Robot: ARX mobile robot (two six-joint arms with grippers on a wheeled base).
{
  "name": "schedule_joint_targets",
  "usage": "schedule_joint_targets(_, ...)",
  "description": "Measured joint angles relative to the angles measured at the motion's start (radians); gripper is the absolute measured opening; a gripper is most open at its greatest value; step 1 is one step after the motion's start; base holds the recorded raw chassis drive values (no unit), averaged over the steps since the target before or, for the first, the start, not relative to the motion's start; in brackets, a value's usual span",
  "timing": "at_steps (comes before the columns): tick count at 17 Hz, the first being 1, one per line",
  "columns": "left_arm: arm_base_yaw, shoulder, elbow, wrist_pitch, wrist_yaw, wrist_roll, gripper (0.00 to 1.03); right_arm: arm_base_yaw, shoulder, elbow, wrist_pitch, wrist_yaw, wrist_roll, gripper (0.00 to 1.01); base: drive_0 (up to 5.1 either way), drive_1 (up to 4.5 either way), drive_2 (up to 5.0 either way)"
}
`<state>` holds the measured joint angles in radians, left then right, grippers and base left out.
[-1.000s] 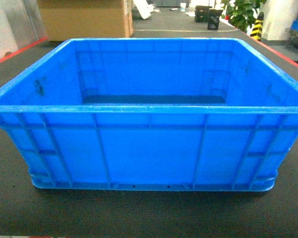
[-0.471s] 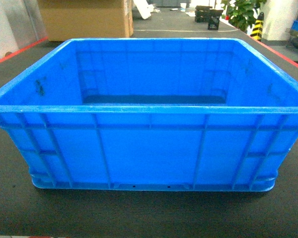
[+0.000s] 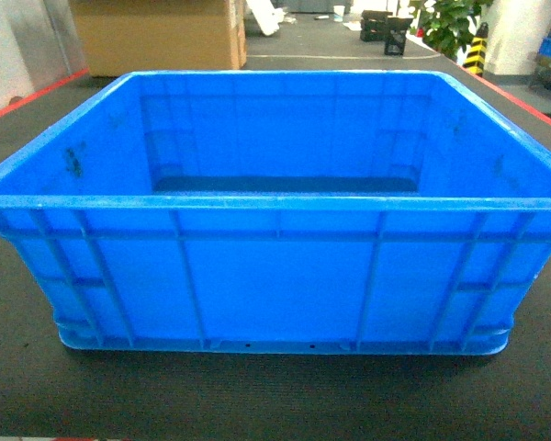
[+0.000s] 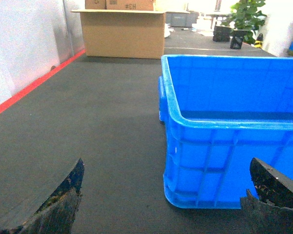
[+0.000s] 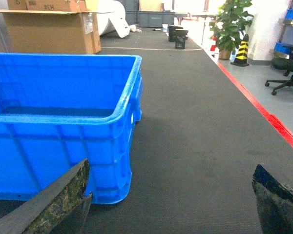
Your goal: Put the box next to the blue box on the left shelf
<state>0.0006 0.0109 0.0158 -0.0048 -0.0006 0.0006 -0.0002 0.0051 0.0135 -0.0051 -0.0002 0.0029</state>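
On the dark ribbed mat [image 3: 275, 404] right ahead of the robot sits the box [image 3: 275, 276], a big open-top blue crate with ribbed walls and a thick rim; it is empty as far as its inside shows. It rests flat on the mat, its long side facing the head camera and filling most of that view.

Neither arm shows in the head view. The left gripper [image 4: 166, 204] appears only in its own wrist view, where its two worn dark fingers [image 4: 53, 204] stand wide apart with nothing between them, low and short of the box's near left corner. The right gripper [image 5: 171, 204] is likewise spread wide and empty, facing the box's near right corner, with one finger just in front of the box wall and the other out over bare mat. Neither gripper touches the box, as far as I can tell.

Farther back stand a large cardboard carton [image 3: 156, 37], a potted plant [image 5: 229, 29], a yellow and black cone [image 5: 242, 48] and an office chair [image 5: 288, 80] beyond a red floor line [image 5: 263, 112].

By my judgement the task has barely started: the box is not yet grasped or lifted. What is left is to take hold of it at both ends, carry it to the left shelf and set it beside the other blue box. Neither that shelf nor that other box shows in any view.
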Motion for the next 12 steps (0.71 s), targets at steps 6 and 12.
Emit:
schedule_joint_targets(6,0.000,0.000,0.000,0.000,0.000,0.000,0.98,0.000,0.000,0.000,0.000,0.000,0.000,0.98,0.0,0.00,0.0)
schedule_joint_targets(12,0.000,0.000,0.000,0.000,0.000,0.000,0.98,0.000,0.000,0.000,0.000,0.000,0.000,0.98,0.0,0.00,0.0)
